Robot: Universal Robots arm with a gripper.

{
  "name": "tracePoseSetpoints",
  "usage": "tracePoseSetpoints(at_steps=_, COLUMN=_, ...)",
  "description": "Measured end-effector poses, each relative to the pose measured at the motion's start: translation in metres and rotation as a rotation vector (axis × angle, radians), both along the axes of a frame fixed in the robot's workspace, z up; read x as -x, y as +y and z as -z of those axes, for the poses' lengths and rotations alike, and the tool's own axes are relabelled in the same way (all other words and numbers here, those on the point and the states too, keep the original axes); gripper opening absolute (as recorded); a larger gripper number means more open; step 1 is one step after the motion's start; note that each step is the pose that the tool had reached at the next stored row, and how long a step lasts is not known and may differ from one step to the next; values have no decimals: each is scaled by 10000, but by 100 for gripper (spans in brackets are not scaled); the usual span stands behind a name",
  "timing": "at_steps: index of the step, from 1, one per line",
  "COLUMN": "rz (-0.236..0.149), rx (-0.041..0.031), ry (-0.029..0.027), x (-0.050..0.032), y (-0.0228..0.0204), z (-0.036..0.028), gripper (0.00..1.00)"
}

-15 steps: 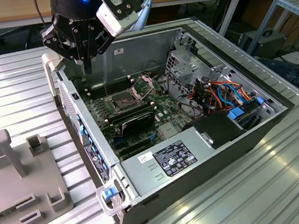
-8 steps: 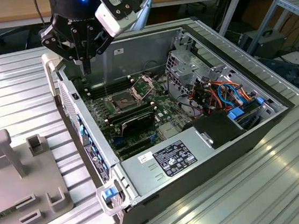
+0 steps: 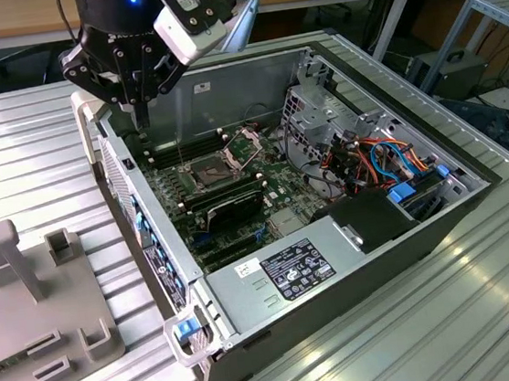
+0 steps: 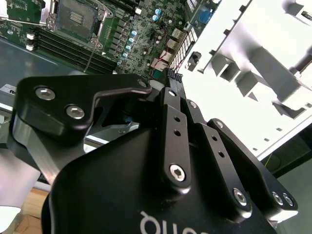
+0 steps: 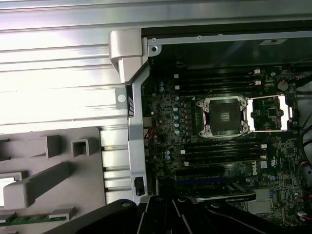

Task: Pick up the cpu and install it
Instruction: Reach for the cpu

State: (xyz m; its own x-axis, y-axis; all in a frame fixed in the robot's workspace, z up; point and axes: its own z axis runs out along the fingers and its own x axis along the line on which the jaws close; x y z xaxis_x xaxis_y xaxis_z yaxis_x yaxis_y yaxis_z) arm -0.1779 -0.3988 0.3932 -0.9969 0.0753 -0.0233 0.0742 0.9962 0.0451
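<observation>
cpu socket (image 5: 225, 116) lies open, gripper (image 3: 141, 111) above case (image 3: 358, 289) corner.

Ribbed metal table (image 3: 36, 132) on my feed, silvery slats running right across it. Two things sit straight on it. One is the open computer case (image 3: 359, 303), lying on its side in the middle. The other is a flat grey holder plate (image 3: 61, 304) at the exterior view's left, just beside the case, with small upright brackets on top.

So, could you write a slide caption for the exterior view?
Gripper poised over the open computer case, its processor socket uncovered.
</observation>
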Motion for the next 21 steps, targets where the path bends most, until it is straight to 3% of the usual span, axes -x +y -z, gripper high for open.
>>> tracePoseSetpoints(at_steps=21, rz=0, rx=0, ry=0, x=63, y=0, z=0, gripper=11)
